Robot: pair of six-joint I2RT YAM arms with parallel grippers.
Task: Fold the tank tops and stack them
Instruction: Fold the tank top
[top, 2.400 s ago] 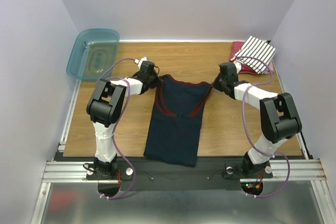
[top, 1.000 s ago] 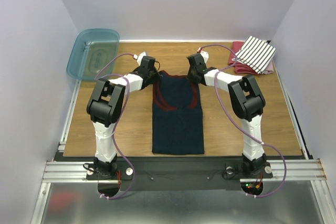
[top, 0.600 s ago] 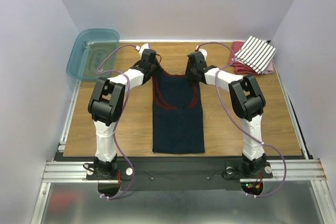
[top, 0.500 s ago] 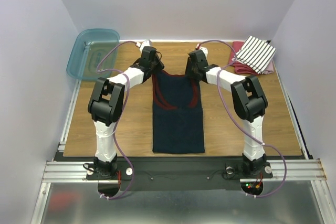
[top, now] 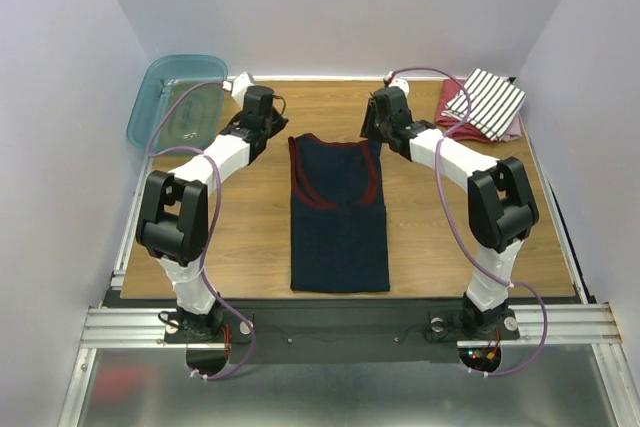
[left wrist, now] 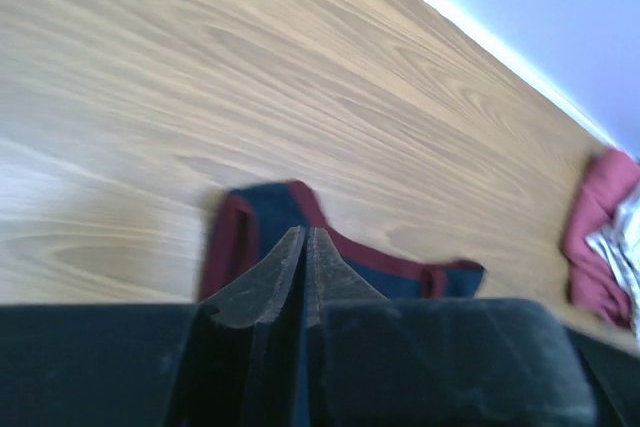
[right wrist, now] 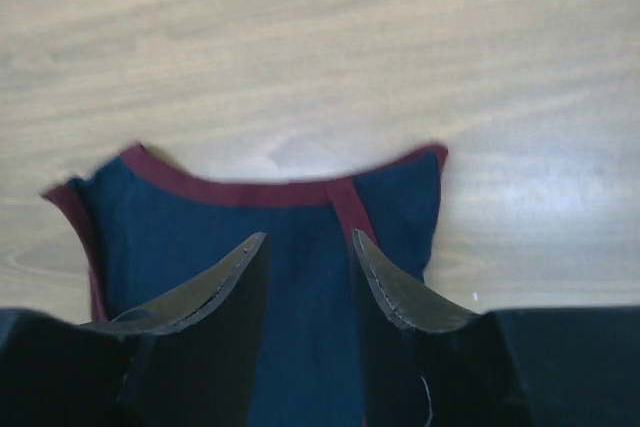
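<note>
The navy tank top [top: 338,212] with red trim lies flat in the middle of the table, spread out unfolded, neckline toward the far side. My left gripper [top: 265,122] hovers off its far left shoulder. In the left wrist view that gripper [left wrist: 304,237] is shut on nothing, with the top's strap [left wrist: 268,215] beyond it. My right gripper [top: 373,131] hangs over the far right shoulder. It [right wrist: 308,239] is open and empty above the navy cloth [right wrist: 200,227]. The striped tank top [top: 487,102] lies folded at the back right.
A teal plastic bin [top: 178,102] stands at the table's back left corner. A dark red cloth [top: 452,97] lies under the striped top and shows in the left wrist view [left wrist: 600,237]. Bare wood [top: 440,217] flanks the navy top on both sides.
Both grippers have let go of the navy top's shoulders, lifted and drawn apart toward the far side. The left jaws have closed again; the top stays flat.
</note>
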